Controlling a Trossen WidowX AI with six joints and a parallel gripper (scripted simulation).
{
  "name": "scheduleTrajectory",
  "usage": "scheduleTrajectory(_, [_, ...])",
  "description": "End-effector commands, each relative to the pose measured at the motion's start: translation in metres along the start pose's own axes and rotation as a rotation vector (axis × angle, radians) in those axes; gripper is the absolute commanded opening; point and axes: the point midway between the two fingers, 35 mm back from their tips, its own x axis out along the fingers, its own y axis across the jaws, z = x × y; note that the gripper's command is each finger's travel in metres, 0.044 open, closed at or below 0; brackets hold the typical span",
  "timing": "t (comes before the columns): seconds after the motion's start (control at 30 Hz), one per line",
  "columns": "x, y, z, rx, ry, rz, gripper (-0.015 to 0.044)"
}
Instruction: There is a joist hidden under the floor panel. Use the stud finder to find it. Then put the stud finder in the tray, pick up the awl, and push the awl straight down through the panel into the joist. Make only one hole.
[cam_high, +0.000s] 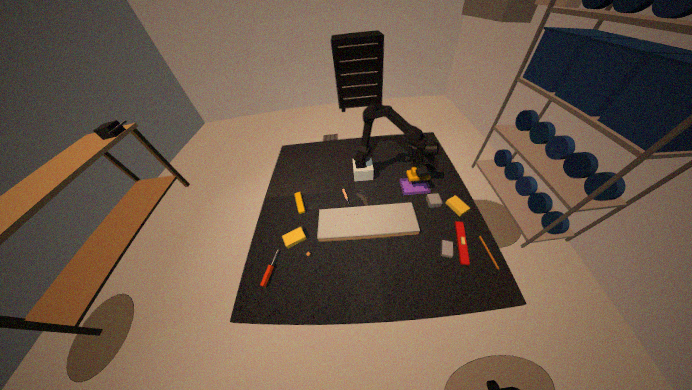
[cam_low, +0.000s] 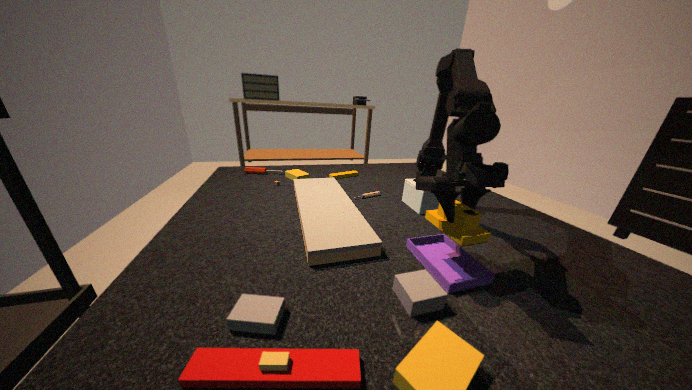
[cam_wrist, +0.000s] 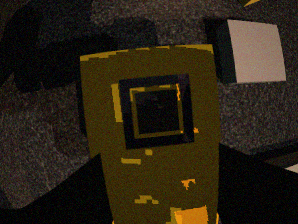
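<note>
My gripper (cam_high: 418, 175) (cam_low: 457, 210) is shut on the yellow stud finder (cam_high: 413, 174) (cam_low: 462, 225) (cam_wrist: 153, 156), which has a dark square window in its face. It holds the finder a little above the mat, by the far end of the purple tray (cam_high: 409, 188) (cam_low: 425, 241). The tray looks empty. The pale floor panel (cam_high: 368, 224) (cam_low: 332, 217) lies flat in the middle of the mat, left of the tray. The awl (cam_high: 344, 194) (cam_low: 370, 194), with a light wooden handle, lies on the mat behind the panel.
A grey block (cam_high: 434, 200) (cam_low: 419, 291) (cam_wrist: 252, 50) and a yellow block (cam_high: 457, 205) (cam_low: 439, 359) lie close to the tray. A red level (cam_high: 462, 242) (cam_low: 270, 367), another grey block (cam_high: 447, 248) (cam_low: 256, 312), a screwdriver (cam_high: 268, 270) and the white arm base (cam_high: 363, 170) are also on the mat.
</note>
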Motion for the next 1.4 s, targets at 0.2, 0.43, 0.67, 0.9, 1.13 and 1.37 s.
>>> scheduleTrajectory(0.2, [0.023, 0.0, -0.005, 0.005, 0.003, 0.0, 0.0])
scheduleTrajectory(0.43, [0.039, 0.0, -0.01, 0.005, 0.003, 0.0, 0.0])
scheduleTrajectory(0.67, [0.055, 0.0, -0.015, 0.005, 0.003, 0.0, 0.0])
scheduleTrajectory(0.9, [0.07, 0.001, -0.022, 0.005, 0.003, 0.0, 0.0])
scheduleTrajectory(1.13, [0.077, 0.001, -0.024, 0.005, 0.003, 0.0, 0.0])
scheduleTrajectory(1.37, [0.087, 0.002, -0.027, 0.005, 0.003, 0.0, 0.0])
